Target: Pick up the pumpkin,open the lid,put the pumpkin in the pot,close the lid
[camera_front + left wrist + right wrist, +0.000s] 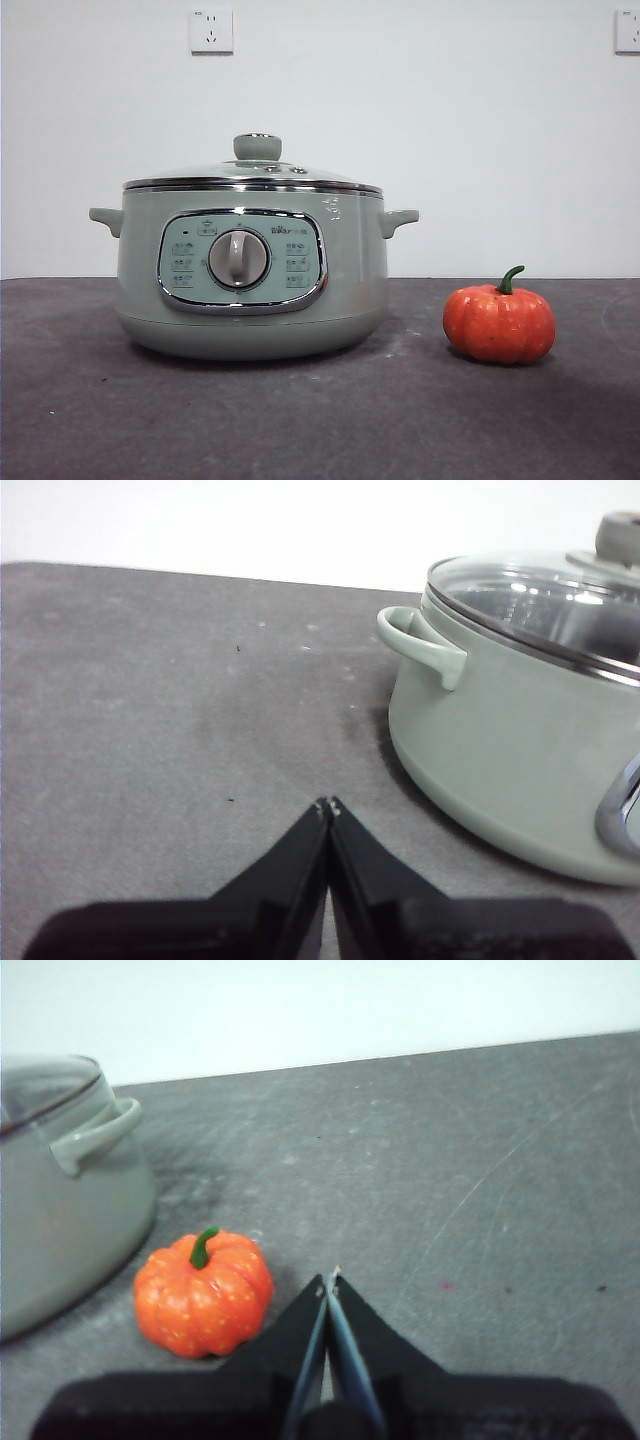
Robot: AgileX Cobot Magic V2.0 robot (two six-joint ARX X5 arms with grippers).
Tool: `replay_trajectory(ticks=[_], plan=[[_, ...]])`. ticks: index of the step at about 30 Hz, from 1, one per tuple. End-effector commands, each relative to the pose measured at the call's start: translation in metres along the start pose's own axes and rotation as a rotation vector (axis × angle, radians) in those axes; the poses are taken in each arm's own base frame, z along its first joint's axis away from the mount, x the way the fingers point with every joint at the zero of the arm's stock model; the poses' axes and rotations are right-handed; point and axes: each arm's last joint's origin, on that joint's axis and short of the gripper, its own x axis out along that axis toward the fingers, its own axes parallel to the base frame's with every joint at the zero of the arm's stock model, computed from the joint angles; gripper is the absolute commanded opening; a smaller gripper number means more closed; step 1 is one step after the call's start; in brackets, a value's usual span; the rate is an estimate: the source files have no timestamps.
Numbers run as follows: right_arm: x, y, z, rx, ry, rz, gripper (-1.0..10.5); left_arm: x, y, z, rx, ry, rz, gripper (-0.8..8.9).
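The sage-green pot [250, 275] stands left of centre on the dark table, its grey dial facing the front camera. The glass lid [255, 175] with its pale green knob rests shut on the pot. To the pot's right the small orange pumpkin [499, 323] sits upright on the table, green stem up. My left gripper [328, 804] is shut and empty, hovering over bare table beside the pot [520, 740] and its handle. My right gripper [330, 1278] is shut and empty, close beside the pumpkin [203, 1295] without touching it. Neither arm shows in the front view.
A white wall with two sockets [211, 30] stands behind the table. The dark grey tabletop [320, 420] stretches in front of the pot and the pumpkin.
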Motion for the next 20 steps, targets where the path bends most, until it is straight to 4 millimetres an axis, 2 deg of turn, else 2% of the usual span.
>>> replay_trajectory(ticks=[1,5,10,15,20], plan=[[0.001,-0.001,-0.004,0.143,0.015,-0.004,0.0,0.001,0.001,-0.005,-0.067,0.011,0.003,-0.03],[0.000,0.000,-0.002,0.189,0.012,-0.002,-0.1,0.001,0.001,-0.004,-0.129,0.011,-0.001,-0.08],[-0.002,0.002,0.010,0.266,0.003,0.033,-0.1,-0.003,-0.003,0.004,-0.178,0.037,-0.072,-0.08],[-0.004,0.005,0.028,0.280,0.023,0.052,-0.1,-0.010,-0.007,0.022,-0.191,0.058,-0.068,-0.08],[-0.006,0.011,0.055,0.281,0.084,0.100,-0.1,-0.014,-0.012,0.047,-0.198,0.101,-0.086,-0.08]])
